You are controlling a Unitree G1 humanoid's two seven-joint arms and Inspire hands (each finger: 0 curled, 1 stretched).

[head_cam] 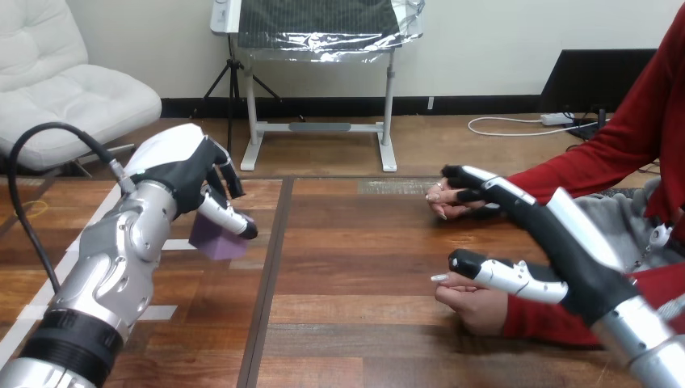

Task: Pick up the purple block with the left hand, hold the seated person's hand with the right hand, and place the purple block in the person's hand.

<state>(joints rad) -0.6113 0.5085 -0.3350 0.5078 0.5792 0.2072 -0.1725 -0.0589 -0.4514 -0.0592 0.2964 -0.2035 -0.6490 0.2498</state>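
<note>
Left hand (179, 171) curls round purple block (210, 242).

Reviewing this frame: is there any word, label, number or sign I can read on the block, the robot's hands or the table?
None can be read.
The purple block shows plain faces.
The white shells on the left hand and the right hand carry no legible mark.
The table is bare wood, and its white tape strips have no writing.

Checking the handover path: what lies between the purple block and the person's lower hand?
Head view: only bare table, crossed by a dark seam, between the purple block in the left hand and the person's lower hand.
</note>
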